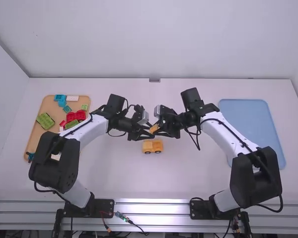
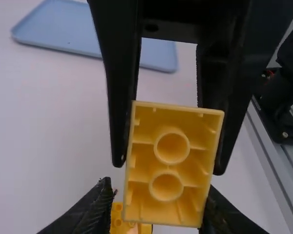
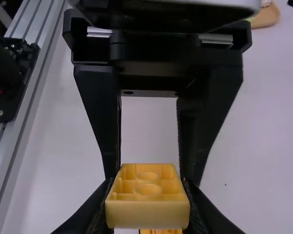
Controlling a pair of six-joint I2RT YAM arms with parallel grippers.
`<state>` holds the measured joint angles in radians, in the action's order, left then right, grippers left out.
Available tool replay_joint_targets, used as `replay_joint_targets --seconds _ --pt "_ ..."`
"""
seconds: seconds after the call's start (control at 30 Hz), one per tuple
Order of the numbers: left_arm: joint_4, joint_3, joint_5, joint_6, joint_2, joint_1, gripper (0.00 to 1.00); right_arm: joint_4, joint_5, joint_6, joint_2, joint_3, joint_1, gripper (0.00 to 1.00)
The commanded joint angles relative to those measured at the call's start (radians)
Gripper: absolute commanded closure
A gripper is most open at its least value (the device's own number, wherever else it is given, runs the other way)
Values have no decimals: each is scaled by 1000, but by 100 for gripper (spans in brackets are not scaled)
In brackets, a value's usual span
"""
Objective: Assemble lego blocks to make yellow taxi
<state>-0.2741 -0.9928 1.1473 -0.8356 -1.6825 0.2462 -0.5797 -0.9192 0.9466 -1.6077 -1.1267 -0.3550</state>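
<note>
Left gripper (image 2: 160,191) is closing on and right gripper (image 3: 147,187) has jaws clenched on the hollow-bottomed yellow brick (image 2: 169,163), raised close to the wheeled taxi body (image 1: 152,146) on the bench (image 1: 114,173), presumably for a handover

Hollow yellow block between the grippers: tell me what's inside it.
Inside the yellow block are two round tubes, with short ribs along the walls. The block itself hides its opposite side, so what is there cannot be seen.
</note>
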Motion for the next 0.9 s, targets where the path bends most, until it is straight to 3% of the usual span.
replay_joint_targets --seconds 0.0,0.17,0.23,0.5,0.73,0.87 --pt "1 -14 23 -3 -5 -4 63 -11 -15 4 24 -34 0 94" --pt "5 -14 22 -3 -5 -2 65 -13 -15 3 24 -34 1 94" --pt "5 -14 22 -11 -5 -1 52 -13 -15 2 24 -34 1 94" --pt "20 -14 23 0 -5 1 43 -34 -15 31 24 -32 1 94" --pt "19 -14 69 -11 -5 2 54 -34 -15 31 24 -32 1 94" --pt "19 -14 64 -10 -5 -5 70 -34 -16 31 24 -32 1 94"
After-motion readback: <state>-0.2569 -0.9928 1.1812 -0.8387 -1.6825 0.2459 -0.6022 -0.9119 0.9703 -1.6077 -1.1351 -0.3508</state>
